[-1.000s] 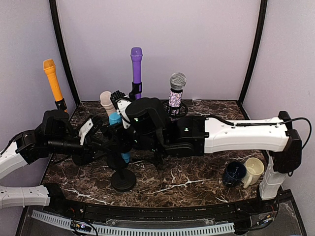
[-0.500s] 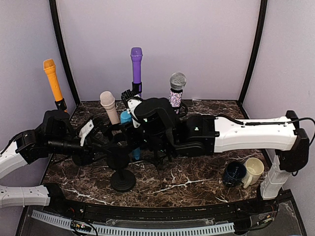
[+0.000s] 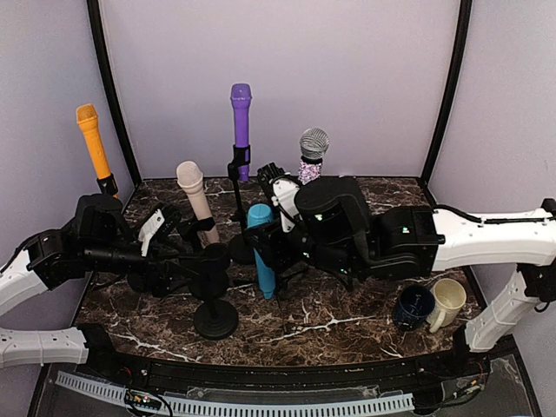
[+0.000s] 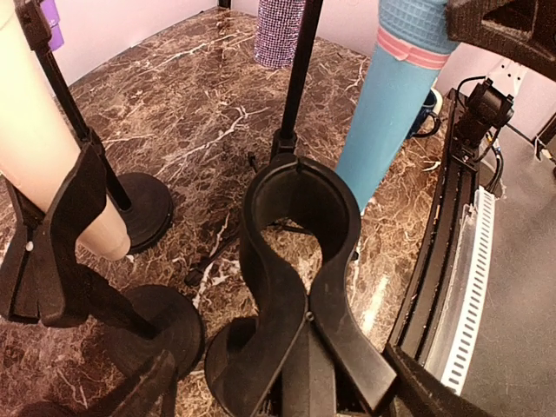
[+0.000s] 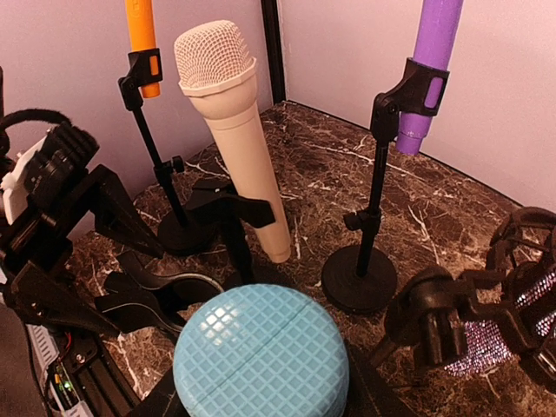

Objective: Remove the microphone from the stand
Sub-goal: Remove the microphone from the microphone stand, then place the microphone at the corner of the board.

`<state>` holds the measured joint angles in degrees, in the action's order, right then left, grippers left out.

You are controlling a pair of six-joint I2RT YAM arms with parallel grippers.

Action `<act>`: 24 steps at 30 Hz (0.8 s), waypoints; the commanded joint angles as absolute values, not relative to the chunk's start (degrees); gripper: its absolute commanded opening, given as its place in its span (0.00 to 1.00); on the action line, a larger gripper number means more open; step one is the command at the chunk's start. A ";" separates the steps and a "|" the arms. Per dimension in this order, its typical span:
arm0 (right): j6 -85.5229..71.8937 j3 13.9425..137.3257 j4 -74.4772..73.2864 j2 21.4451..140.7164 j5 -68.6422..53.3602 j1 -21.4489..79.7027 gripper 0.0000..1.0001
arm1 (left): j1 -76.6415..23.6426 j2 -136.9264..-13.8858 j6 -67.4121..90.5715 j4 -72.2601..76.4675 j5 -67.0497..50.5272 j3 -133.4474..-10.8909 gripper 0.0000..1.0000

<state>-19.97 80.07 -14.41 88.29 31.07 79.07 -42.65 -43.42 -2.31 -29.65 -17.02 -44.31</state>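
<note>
The blue microphone [image 3: 261, 252] hangs upright in the air, head up, with my right gripper [image 3: 280, 241] shut on its upper body. It is to the right of the black stand [image 3: 216, 318] and apart from it. The stand's clip [image 4: 300, 217] is empty, and the blue microphone [image 4: 387, 113] shows just beyond it. My left gripper [image 3: 184, 265] is at the clip's tail, and its fingers stand open on either side of the clip's handles. In the right wrist view the microphone's blue head [image 5: 261, 352] fills the bottom centre, between my dark fingers.
Other microphones stand in stands: beige [image 3: 195, 198] just behind the empty clip, orange [image 3: 93, 139] far left, purple [image 3: 241, 113] at the back, glittery silver [image 3: 310, 161] behind my right arm. A navy cup [image 3: 413, 306] and a cream cup [image 3: 448, 299] sit at the front right.
My right gripper has carried the blue microphone rightward, out of the clip and away from the stand. My left gripper's jaws have opened off the clip's handles.
</note>
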 commanded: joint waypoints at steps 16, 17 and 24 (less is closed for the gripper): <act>-43.17 60.58 -30.71 62.06 28.00 66.01 0.04 | -38.44 -42.35 5.19 -33.90 -7.52 -51.02 0.87; -42.63 60.75 -31.26 62.17 27.41 64.23 0.04 | -36.33 -42.35 5.19 -34.13 -8.78 -51.67 0.87; -36.81 62.29 -30.71 66.25 18.41 46.04 0.03 | -30.46 -42.88 6.04 -35.04 -10.40 -52.32 0.87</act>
<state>-39.48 60.86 -31.51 64.20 24.32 53.91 -31.77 -42.74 4.99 -33.56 -10.09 -51.20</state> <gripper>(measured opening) 0.463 0.874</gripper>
